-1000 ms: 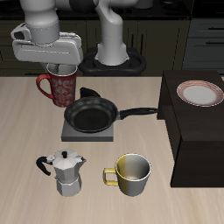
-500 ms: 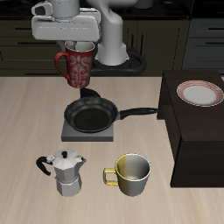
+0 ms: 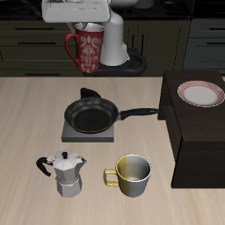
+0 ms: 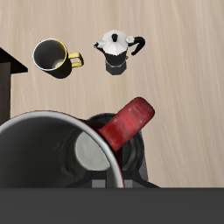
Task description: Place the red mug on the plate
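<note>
In the exterior view the gripper (image 3: 85,22), pinching the red mug (image 3: 88,48) by its rim, has risen and drifted toward the plate's side since a second ago, so the mug now hangs high and far back, clear of the pan (image 3: 93,114). The plate (image 3: 200,93) waits bare on the dark raised block well to the right, with open air between. In the wrist view the mug (image 4: 52,153) fills the frame, while the moka pot (image 4: 116,49) and yellow mug (image 4: 52,56) sit far below near the front edge, out of the likely path.
</note>
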Robot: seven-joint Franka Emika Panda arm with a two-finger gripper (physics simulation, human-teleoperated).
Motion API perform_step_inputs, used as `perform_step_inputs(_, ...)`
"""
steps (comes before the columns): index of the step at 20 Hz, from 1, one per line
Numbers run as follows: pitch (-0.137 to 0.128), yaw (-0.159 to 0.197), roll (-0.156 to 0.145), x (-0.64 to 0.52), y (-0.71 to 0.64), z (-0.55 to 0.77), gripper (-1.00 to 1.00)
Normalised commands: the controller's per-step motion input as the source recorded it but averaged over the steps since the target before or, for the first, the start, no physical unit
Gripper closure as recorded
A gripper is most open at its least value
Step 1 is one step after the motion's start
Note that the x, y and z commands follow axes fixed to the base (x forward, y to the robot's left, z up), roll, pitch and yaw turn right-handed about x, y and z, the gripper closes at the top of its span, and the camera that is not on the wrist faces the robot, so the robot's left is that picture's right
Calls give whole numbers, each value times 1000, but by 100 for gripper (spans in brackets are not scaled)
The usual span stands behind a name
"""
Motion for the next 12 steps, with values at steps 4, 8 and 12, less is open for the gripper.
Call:
perform_step_inputs(4, -69, 64, -52, 12, 114, 154, 100)
perform_step_inputs(8, -24, 13, 60, -87, 464, 78, 100)
perform_step_inputs(12, -42, 15, 19, -86, 365, 196, 100)
